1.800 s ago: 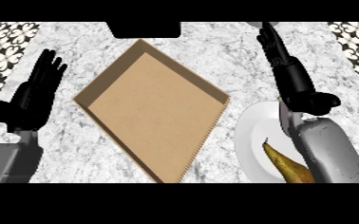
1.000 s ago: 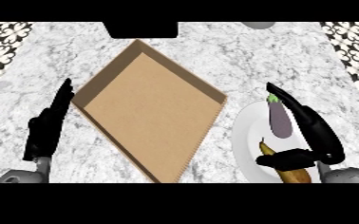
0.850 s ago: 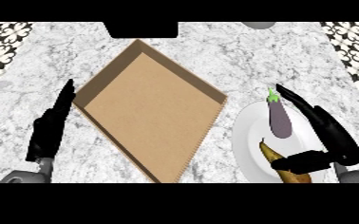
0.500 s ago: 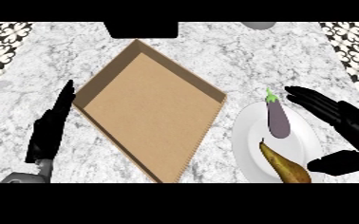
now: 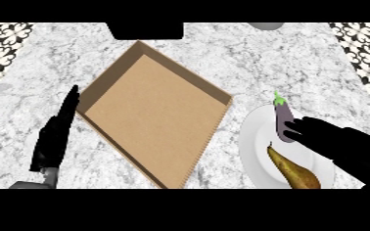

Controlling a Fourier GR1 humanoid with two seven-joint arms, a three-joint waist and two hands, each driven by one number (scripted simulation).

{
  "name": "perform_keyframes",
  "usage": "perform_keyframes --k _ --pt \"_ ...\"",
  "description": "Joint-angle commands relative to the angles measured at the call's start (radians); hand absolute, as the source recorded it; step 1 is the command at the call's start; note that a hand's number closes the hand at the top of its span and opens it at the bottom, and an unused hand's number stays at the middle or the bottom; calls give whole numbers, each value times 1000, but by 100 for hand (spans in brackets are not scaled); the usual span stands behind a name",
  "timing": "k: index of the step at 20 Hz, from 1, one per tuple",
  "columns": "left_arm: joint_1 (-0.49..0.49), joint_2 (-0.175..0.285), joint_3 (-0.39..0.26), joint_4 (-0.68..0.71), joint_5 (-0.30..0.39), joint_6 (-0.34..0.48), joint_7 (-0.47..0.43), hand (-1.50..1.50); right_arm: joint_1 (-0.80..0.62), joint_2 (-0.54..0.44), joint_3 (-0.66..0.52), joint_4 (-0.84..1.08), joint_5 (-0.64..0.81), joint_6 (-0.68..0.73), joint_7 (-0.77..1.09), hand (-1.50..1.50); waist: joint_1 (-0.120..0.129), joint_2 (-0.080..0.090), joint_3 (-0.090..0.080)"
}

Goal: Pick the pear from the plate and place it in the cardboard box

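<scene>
A brown pear [image 5: 295, 171] lies on the white plate [image 5: 253, 142] at the lower right, beside a purple eggplant [image 5: 283, 118]. My right hand [image 5: 332, 141] hovers over the plate's right side, fingers fairly straight and reaching toward the eggplant's lower end, holding nothing. The open cardboard box [image 5: 155, 111] sits in the middle of the counter, turned like a diamond. My left hand [image 5: 55, 135] rests edge-on at the left of the box, fingers straight and up.
A dark object [image 5: 145, 30] stands at the back edge behind the box, and a grey round thing [image 5: 266, 25] shows at the back right. Patterned tiles edge both upper corners. Marble counter lies bare between box and plate.
My right hand has pulled back to the right, uncovering the pear and eggplant, then moved in over the plate toward the eggplant. The left hand turned edge-on and then stayed still.
</scene>
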Motion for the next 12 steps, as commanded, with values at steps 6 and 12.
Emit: perform_keyframes --k 6,12 --pt "38 -34 28 2 -16 -34 -15 0 104 159 113 -102 227 19 238 -150 6 4 1" --pt "80 -30 56 -48 -44 -77 -31 0 101 219 99 -6 340 33 202 -150 11 5 1"
